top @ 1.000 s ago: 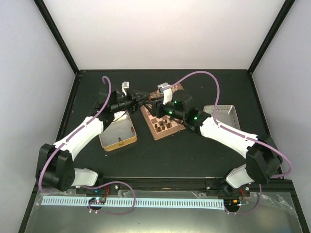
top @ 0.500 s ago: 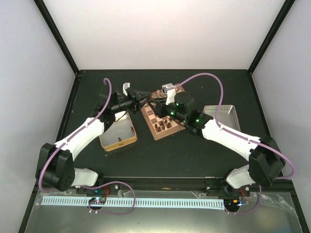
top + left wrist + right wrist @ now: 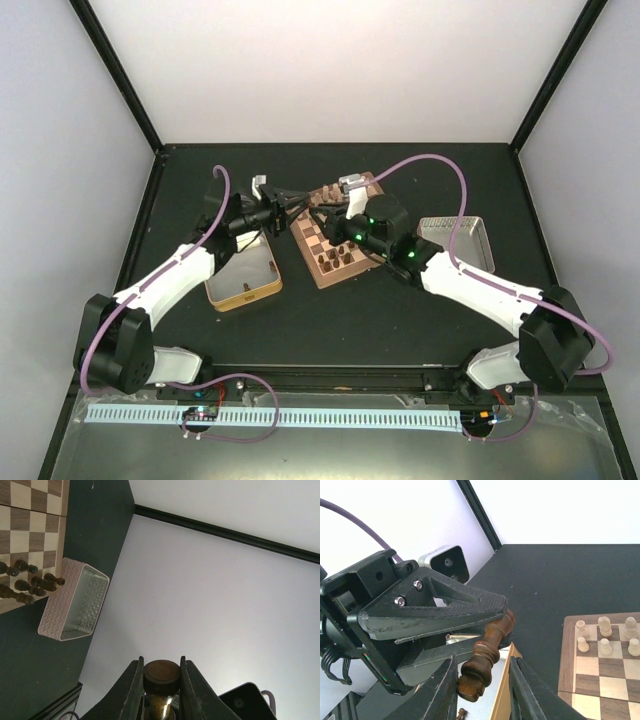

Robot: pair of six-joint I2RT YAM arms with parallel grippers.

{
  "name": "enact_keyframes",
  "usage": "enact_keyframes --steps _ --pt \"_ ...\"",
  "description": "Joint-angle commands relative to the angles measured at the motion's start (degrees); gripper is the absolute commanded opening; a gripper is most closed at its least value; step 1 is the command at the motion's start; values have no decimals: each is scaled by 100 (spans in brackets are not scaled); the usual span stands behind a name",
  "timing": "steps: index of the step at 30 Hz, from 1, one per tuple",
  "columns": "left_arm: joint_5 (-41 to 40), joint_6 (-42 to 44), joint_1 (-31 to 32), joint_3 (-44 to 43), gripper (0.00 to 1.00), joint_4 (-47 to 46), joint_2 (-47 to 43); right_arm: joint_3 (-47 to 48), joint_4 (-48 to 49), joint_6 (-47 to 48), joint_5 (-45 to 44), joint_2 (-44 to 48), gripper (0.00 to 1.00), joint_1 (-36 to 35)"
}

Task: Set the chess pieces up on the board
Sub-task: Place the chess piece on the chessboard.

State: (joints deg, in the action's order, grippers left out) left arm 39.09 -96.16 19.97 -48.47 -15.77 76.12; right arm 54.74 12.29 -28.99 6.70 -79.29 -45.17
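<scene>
My left gripper [image 3: 161,686] is shut on the base of a dark-brown chess piece [image 3: 161,672], held level above the table left of the board [image 3: 310,238]. In the right wrist view the piece [image 3: 487,652] sticks out of the left gripper's fingers [image 3: 440,607], and its head lies between the jaws of my right gripper [image 3: 482,690]. That gripper's left finger touches the head. A gap remains at the right finger, so it stands open around the piece. More dark chess pieces [image 3: 30,582] stand in rows on the board [image 3: 30,510]. In the top view the two grippers meet at the board's far left corner.
A gold-rimmed tin [image 3: 243,270] lies under the left arm, with a small dark piece [image 3: 462,712] in it. A silver tin [image 3: 460,240] sits right of the board. Pale chessmen [image 3: 605,635] stand on the board's far rows. Both arms crowd over the board.
My right gripper has moved slightly right, and its jaws have narrowed around the piece's head. The left gripper has kept its grip and shifted only slightly.
</scene>
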Motion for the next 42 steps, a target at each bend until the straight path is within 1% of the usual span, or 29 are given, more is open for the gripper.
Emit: enact_keyframes --steps 1,3,7,11,12,14,17,19,20,22,26,29,30,34,37,42 --pt "93 -266 25 -45 5 -267 -123 251 15 1 -75 -180 29 10" --pt "107 -294 33 -36 5 -270 -140 276 15 12 -97 -188 27 9" --pt "99 -302 34 -14 5 -241 -141 481 -230 78 -94 -305 17 12" --pt "150 -316 38 6 6 -273 -100 615 -501 56 -40 -338 2 11" --pt "161 -311 34 16 7 -277 -97 667 -585 52 -30 -334 1 13" --pt "152 -280 35 41 12 -277 -97 828 -856 27 -45 -326 1 23" --pt "158 -118 34 61 29 -237 -165 1238 -1602 38 74 -360 1 67" --pt "95 370 27 -42 42 210 -234 1497 -2132 6 189 -412 1 158" --pt "64 780 19 -113 52 499 -237 1583 -2368 -31 274 -450 1 235" --pt "-15 1382 -20 -199 63 1120 -238 1732 -2880 -134 451 -509 1 415" --pt "-297 2274 -101 -90 74 1561 -494 1801 -3771 -169 711 -571 1 831" --pt "-676 2970 -169 33 78 1893 -642 2049 -4708 105 664 -747 1 1038" --pt "-781 3247 -187 77 79 1932 -689 2193 -5061 223 589 -834 1 1073" --pt "-1412 4348 -211 45 80 2652 -832 2755 -6362 600 258 -1274 1 1086" --pt "-1905 5014 -229 -65 80 3141 -890 2975 -6887 740 268 -1576 1 1083" --pt "-2667 5595 -256 -109 80 3578 -1010 3156 -7327 877 302 -1947 1 1080"
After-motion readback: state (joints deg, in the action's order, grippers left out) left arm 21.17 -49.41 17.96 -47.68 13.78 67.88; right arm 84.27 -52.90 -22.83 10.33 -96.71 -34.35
